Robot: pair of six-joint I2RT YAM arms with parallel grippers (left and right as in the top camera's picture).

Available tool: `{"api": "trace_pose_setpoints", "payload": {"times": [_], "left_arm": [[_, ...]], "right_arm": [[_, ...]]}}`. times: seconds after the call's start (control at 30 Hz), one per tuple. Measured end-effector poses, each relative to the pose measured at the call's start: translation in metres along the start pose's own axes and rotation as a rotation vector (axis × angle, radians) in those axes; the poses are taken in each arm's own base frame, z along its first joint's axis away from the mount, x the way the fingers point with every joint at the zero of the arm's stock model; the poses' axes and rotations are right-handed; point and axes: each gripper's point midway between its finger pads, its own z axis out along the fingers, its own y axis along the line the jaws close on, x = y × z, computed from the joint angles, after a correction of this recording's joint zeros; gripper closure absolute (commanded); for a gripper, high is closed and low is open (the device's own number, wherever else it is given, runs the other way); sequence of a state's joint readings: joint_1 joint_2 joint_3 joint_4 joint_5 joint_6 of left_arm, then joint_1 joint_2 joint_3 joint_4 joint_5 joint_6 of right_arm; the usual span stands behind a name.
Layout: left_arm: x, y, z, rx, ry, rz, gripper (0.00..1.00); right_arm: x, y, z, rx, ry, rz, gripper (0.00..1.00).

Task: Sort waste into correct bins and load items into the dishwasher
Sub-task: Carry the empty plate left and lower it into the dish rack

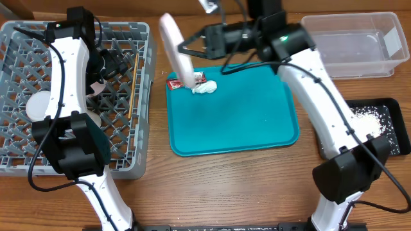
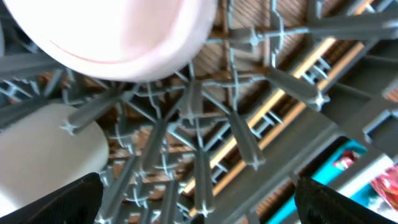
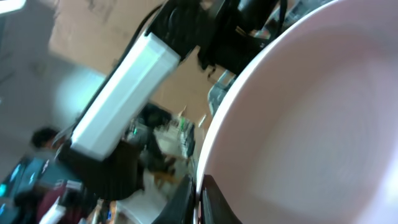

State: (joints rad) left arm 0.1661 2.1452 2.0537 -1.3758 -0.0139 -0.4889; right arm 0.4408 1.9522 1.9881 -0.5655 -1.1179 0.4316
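I am holding a white plate on its edge in my right hand, which is pinching the rim. In the right wrist view the plate's pale face is filling most of the frame, with two fingers showing dark against its edge. The plate is hanging in the air over the far left corner of the teal tray, touching nothing below it.

Just under the plate, the red wrapper and the tissue wad are lying together on that corner of the tray, touching each other.

To the left, the grey dish rack is sitting on the wooden surface. My left hand is reaching down inside it with its fingers spread wide and holding nothing. Its camera is looking down at the lattice floor. The chopsticks are lying along the rack's right side, and a white cup is resting near the left wall. A pale round dish is sitting close above my left hand's view, though I cannot tell which piece it is.

Off to the right, the clear tub is standing at the far edge, and the black tray nearer, with rice scraps scattered in it.
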Motion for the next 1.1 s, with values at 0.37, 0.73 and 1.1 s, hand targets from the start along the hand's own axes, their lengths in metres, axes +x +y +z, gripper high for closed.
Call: {"api": "trace_pose_setpoints", "payload": {"times": [0.37,0.73,1.1], "left_arm": [[0.044,-0.012,-0.009,0.14,0.216,0.016,0.0],[0.0,0.133,-0.108,0.158,-0.075,-0.466,0.0],[0.015,0.204,-0.113,0.138,-0.024,-0.704,0.0]], "right_arm": [[-0.018,0.009,0.055,0.124,-0.155,0.131,0.96],[-0.041,-0.042,0.082,0.125,-0.267,0.227,0.96],[-0.031,-0.06,0.133,0.034,-0.274,0.287,0.96]]}}
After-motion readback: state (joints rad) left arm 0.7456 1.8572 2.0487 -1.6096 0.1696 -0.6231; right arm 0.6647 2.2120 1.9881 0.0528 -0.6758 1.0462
